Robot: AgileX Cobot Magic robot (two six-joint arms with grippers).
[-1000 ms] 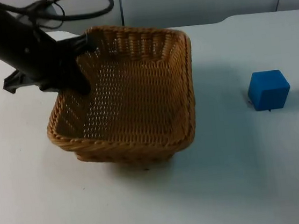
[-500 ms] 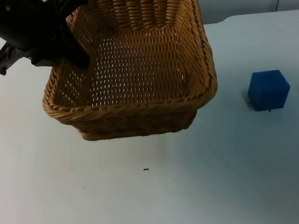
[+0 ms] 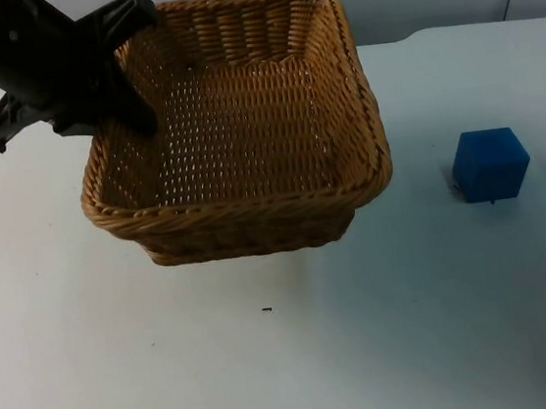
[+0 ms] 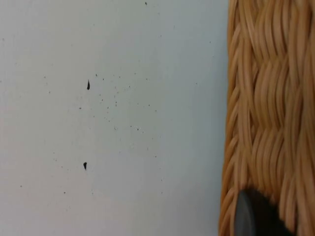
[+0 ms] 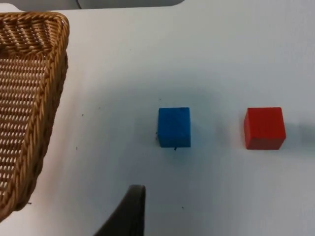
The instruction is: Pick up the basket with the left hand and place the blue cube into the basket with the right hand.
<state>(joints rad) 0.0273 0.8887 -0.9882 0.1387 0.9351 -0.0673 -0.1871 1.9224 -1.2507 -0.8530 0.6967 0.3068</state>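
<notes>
The left tool (image 3: 128, 102) pinches the empty basket's (image 3: 253, 203) rim, blue cube (image 3: 489, 164) well apart.

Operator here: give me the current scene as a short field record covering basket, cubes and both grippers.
basket: square woven wicker basket, empty, held off the table
left gripper: left gripper shut on the basket's left rim
blue cube: blue cube on the white table, right of the basket, apart from it
red cube: red cube beside the blue cube, apart
right gripper: right gripper above the table, short of the blue cube
</notes>
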